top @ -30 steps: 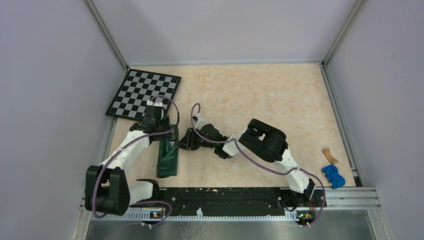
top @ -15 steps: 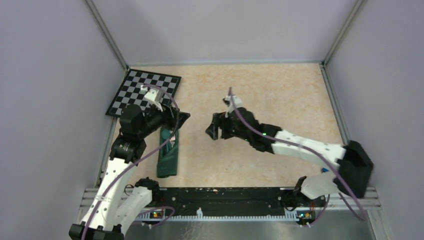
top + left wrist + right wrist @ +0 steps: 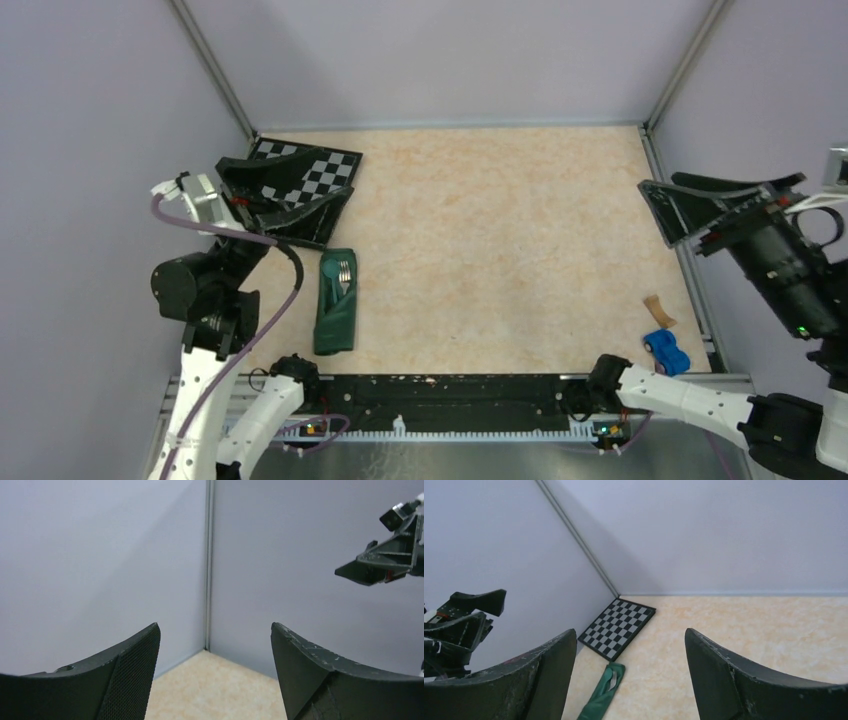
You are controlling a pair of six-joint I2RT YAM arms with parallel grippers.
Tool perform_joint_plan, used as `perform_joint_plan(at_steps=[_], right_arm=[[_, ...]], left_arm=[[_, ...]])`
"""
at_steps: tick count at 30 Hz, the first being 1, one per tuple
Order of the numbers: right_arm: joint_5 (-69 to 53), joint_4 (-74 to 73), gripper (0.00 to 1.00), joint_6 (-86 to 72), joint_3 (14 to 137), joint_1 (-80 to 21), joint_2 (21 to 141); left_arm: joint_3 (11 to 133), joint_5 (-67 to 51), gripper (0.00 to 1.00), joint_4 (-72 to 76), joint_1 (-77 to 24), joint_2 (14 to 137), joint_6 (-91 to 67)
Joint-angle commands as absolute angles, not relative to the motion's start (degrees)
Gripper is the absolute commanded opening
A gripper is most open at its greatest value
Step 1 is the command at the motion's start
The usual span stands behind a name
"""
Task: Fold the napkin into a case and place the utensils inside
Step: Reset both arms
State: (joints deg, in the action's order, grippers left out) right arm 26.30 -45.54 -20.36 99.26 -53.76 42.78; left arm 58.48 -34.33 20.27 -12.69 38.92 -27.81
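The dark green napkin lies folded into a long narrow case point(image 3: 337, 305) on the table's left, also seen in the right wrist view point(image 3: 600, 697). The utensils stick out of its far end: silver fork tines point(image 3: 345, 272) point(image 3: 613, 680) beside a round teal head point(image 3: 331, 267). My left gripper point(image 3: 300, 195) point(image 3: 215, 627) hangs open high over the checkered board, nothing between its fingers. My right gripper point(image 3: 660, 212) point(image 3: 630, 631) is raised at the far right, open and empty, far from the case.
A black-and-white checkered board point(image 3: 325, 170) point(image 3: 618, 627) lies at the back left, partly under the left gripper. A blue toy car point(image 3: 666, 351) and a small tan wooden piece point(image 3: 655, 308) sit at the front right. Grey walls enclose the table.
Both arms have lifted off the case and swung apart, the left back over the checkered board, the right to the far right. Both grippers have opened wider. The case stays put.
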Motion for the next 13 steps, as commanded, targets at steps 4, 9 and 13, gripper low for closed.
perform_joint_plan(at_steps=[4, 9, 13], right_arm=[[28.1, -52.5, 0.79, -14.9, 100.3, -53.8, 42.1], [26.0, -46.7, 0.79, -13.6, 96.5, -53.8, 39.5], [26.6, -45.4, 0.80, -13.3, 95.2, -53.8, 39.1]], left_arm=[[63.3, -28.2, 0.86, 21.2, -12.8, 39.2, -29.3], [65.2, -25.8, 0.87, 16.2, -12.7, 38.2, -27.0], [66.9, -24.8, 0.88, 13.2, -12.7, 37.8, -25.6]])
